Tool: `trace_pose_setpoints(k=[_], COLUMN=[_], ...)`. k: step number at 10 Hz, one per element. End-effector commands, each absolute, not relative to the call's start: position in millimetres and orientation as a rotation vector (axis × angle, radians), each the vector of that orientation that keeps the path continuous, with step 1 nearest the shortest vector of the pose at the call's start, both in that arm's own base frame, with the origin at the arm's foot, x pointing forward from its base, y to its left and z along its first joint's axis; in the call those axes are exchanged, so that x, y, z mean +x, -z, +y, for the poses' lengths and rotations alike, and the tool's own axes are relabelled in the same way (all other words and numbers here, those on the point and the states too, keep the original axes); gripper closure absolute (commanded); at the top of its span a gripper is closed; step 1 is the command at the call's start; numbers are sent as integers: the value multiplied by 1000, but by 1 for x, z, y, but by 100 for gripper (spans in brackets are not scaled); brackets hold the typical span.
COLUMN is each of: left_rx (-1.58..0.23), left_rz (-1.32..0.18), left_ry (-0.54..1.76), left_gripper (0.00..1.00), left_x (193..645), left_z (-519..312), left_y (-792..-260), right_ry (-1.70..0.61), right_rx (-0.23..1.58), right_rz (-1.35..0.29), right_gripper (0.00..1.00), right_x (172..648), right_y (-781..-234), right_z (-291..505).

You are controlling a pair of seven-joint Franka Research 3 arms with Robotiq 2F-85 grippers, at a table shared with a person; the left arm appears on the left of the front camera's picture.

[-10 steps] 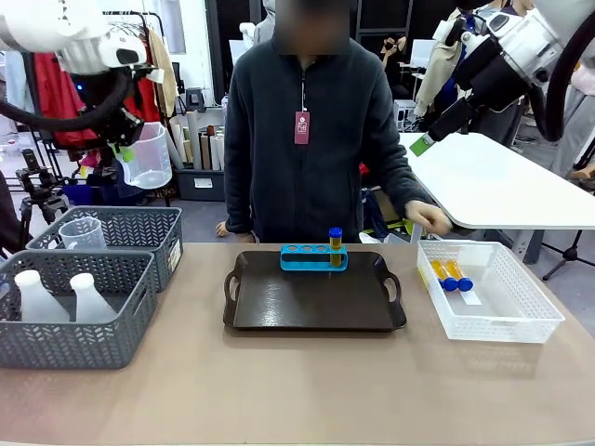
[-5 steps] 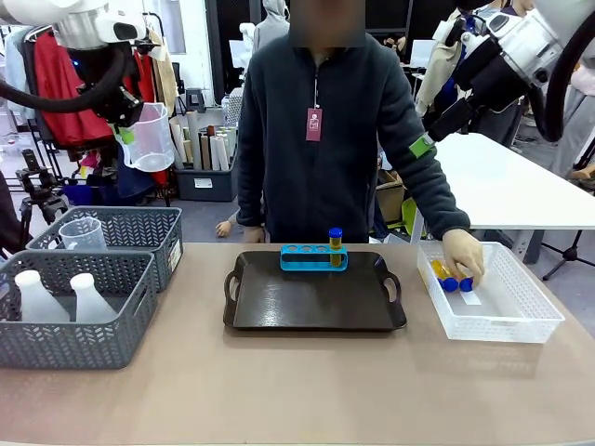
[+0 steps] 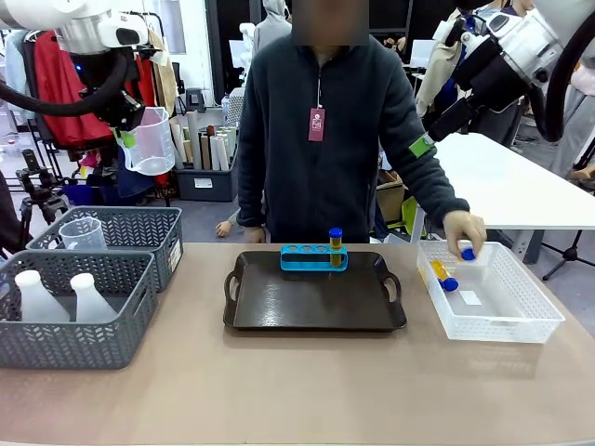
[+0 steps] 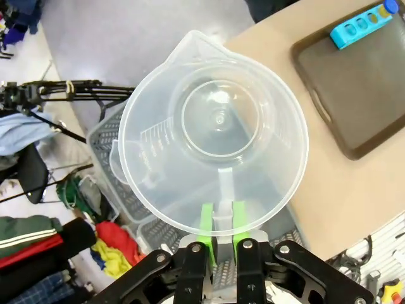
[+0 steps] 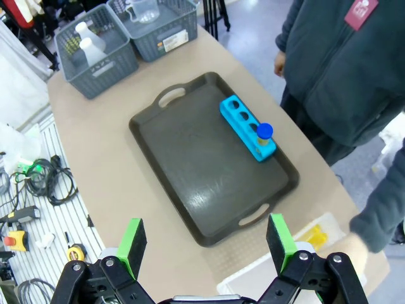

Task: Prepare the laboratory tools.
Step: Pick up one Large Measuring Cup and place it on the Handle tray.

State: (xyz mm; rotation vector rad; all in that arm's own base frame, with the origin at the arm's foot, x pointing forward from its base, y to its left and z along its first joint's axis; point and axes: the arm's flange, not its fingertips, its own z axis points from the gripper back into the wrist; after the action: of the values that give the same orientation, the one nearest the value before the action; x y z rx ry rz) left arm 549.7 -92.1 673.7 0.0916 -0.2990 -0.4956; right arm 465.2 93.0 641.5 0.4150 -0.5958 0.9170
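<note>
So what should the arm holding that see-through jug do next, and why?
Probably lower the clear plastic measuring beaker, gripped by its handle in the left pincer, toward the dark rectangular tray: it hangs high above the grey baskets, and the tray has bare room.

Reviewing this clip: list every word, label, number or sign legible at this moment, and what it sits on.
Nothing reads clearly.
Red tag on the person's jacket: white print, too small to read.
Label on a grey basket: too small to read.
Raised scale on the measuring beaker: lines, no legible numbers.
White slip in the white mesh basket: too small to tell.
</note>
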Motion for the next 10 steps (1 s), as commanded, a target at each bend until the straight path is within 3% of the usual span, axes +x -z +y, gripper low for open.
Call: trace_pose_setpoints(k=[1,8,10], left_rx=[117,173,145], left_rz=[-291,-246,-230], left_ry=[574,966,916], left_gripper=[100,100,100], left_x=[550,543,539], left_z=[-107,-200,-206], left_y=[-677,-652,-647], right_ry=[-921,-921,-921], right_rx=[420,420,420], right_rz=[-596,-596,-596], right_gripper=[0,0,0], right_x=[464,464,464], right_y=[-643,-643,-643], right_z=[92,92,92])
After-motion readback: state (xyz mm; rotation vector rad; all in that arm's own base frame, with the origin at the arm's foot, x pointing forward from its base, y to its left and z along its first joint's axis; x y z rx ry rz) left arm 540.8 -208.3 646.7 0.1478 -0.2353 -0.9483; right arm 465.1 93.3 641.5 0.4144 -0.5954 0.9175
